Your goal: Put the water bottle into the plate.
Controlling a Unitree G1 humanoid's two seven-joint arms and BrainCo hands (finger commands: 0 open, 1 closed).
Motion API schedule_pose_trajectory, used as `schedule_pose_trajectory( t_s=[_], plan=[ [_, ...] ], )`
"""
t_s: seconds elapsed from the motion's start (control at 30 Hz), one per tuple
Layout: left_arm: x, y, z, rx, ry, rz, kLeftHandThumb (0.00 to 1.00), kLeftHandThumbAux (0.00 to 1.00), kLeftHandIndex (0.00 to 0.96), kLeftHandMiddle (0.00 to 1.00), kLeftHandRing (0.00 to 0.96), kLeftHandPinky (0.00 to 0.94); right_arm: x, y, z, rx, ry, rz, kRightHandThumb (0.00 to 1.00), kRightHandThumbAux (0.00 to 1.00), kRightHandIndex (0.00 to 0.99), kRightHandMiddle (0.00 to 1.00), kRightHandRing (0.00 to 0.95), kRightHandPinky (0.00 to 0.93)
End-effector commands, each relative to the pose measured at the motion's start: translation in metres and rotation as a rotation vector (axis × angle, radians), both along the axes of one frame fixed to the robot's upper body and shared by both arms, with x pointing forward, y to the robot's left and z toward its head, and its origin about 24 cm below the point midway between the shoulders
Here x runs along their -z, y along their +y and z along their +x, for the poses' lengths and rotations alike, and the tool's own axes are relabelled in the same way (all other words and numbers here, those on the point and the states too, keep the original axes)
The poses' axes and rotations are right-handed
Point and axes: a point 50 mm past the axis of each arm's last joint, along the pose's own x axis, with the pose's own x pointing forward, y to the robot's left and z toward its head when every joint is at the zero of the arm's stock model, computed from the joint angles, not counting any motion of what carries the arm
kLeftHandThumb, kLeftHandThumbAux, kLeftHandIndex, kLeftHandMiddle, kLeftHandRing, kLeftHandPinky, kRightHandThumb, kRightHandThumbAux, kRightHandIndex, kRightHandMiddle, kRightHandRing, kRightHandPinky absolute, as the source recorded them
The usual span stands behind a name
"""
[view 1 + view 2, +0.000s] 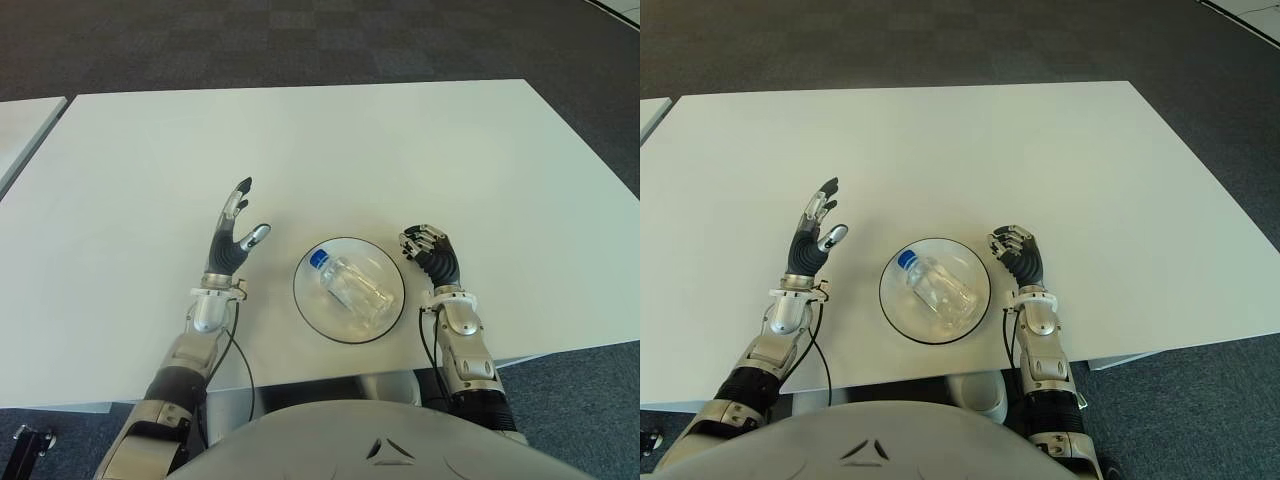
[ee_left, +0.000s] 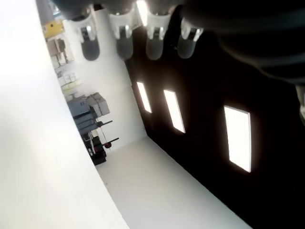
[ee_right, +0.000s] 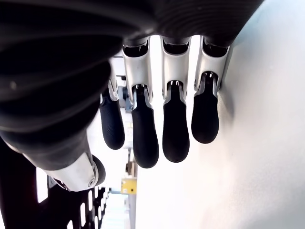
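A clear water bottle (image 1: pixel 351 285) with a blue cap lies on its side inside the white, dark-rimmed plate (image 1: pixel 312 310) near the table's front edge. My left hand (image 1: pixel 234 233) is raised to the left of the plate, fingers straight and spread, holding nothing. Just right of the plate is my right hand (image 1: pixel 428 248), its fingers (image 3: pixel 145 133) curled inward with nothing in them. Neither hand touches the bottle or the plate.
The white table (image 1: pixel 300 150) stretches far behind the plate. A second white table's corner (image 1: pixel 20 120) shows at the far left. Dark carpet surrounds them.
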Motion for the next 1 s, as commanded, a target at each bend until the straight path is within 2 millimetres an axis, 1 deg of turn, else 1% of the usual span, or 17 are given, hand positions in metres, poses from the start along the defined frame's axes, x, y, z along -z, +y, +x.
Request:
schedule_pose_trajectory(
  t_s=[0.03,0.27,0.5,0.67,0.77,0.83,0.87,0.93,0.97,1.0],
  plan=[
    [0.005,0.003,-0.004,-0.015,0.043,-0.056,0.023,0.288,0.000,0.000,0.000,0.000,0.010,-0.001,-0.004,0.003,0.061,0.009,0.705,0.732,0.430,0.597,0.598,0.604],
    [0.012,0.006,-0.012,-0.077,0.085,-0.136,0.006,0.304,0.000,0.000,0.000,0.000,0.010,-0.002,-0.004,0.000,0.062,0.010,0.705,0.731,0.431,0.598,0.595,0.592],
    [0.018,0.006,-0.017,-0.147,0.133,-0.161,0.000,0.360,0.000,0.000,0.000,0.000,0.009,-0.002,-0.004,0.005,0.062,0.009,0.705,0.731,0.431,0.589,0.593,0.601],
    [0.019,0.005,-0.022,-0.171,0.148,-0.160,0.001,0.416,0.000,0.000,0.000,0.060,0.009,-0.002,-0.004,0.006,0.064,0.011,0.705,0.731,0.431,0.584,0.588,0.596],
    [0.019,0.004,-0.024,-0.186,0.155,-0.162,0.008,0.450,0.000,0.000,0.000,0.116,0.009,-0.002,-0.004,0.006,0.065,0.011,0.705,0.731,0.430,0.583,0.586,0.593],
    [0.020,0.003,-0.025,-0.200,0.158,-0.165,0.016,0.471,0.000,0.000,0.006,0.170,0.009,-0.002,-0.003,0.006,0.065,0.012,0.705,0.731,0.430,0.582,0.585,0.591],
    [0.021,0.003,-0.026,-0.208,0.159,-0.167,0.018,0.475,0.000,0.000,0.008,0.180,0.009,-0.002,-0.003,0.005,0.065,0.011,0.705,0.731,0.430,0.582,0.585,0.591],
    [0.023,0.002,-0.027,-0.232,0.163,-0.175,0.025,0.491,0.000,0.000,0.039,0.215,0.009,-0.002,-0.003,0.005,0.065,0.012,0.706,0.731,0.430,0.582,0.584,0.590],
    [0.024,0.002,-0.028,-0.247,0.165,-0.180,0.034,0.523,0.004,0.049,0.104,0.262,0.009,-0.002,-0.003,0.004,0.066,0.012,0.706,0.731,0.430,0.584,0.585,0.591],
    [0.026,0.002,-0.029,-0.268,0.170,-0.187,0.037,0.535,0.005,0.067,0.127,0.279,0.009,-0.002,-0.003,0.004,0.067,0.013,0.706,0.731,0.430,0.585,0.585,0.591]
  ],
)
